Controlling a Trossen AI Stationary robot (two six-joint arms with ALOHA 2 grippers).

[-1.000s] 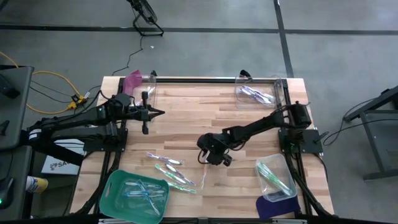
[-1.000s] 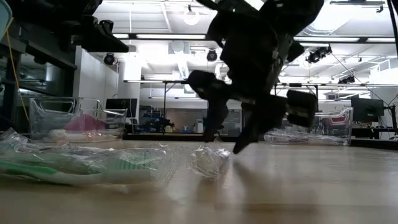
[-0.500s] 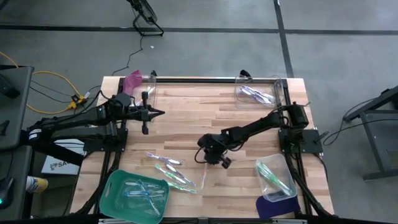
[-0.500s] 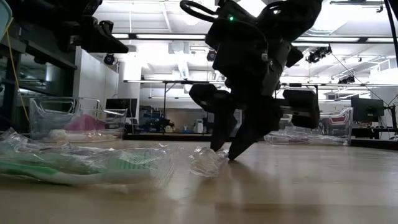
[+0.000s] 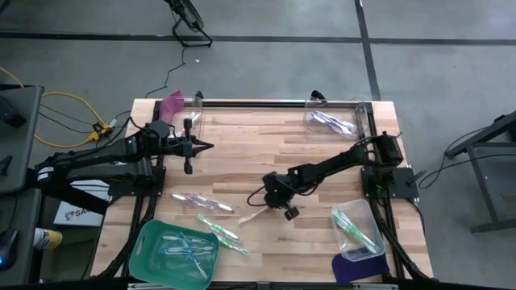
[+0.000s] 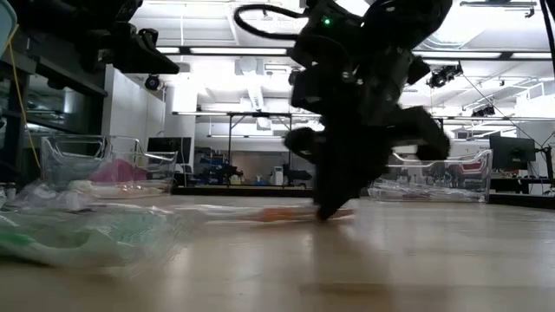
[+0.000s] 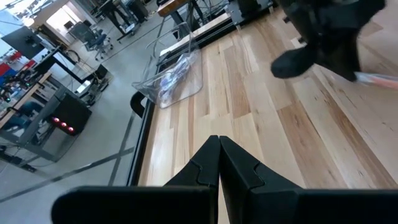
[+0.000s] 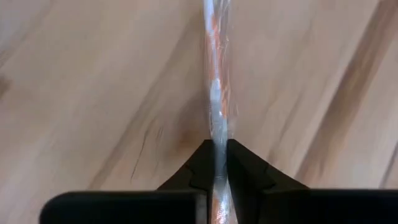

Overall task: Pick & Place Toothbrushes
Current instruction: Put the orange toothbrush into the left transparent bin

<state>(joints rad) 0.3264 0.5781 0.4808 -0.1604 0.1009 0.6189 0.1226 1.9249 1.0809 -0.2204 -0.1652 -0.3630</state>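
Parked near the worktop's left edge, left gripper (image 5: 205, 147) pinched shut on nothing. Mid-worktop toward the right, right gripper (image 8: 217, 163) nipped tight around a wrapped toothbrush (image 8: 216, 81) with an orange handle, lying on the wood. Risk of slipping or swinging on the lift, given the slick wrapper and narrow bite near one end.
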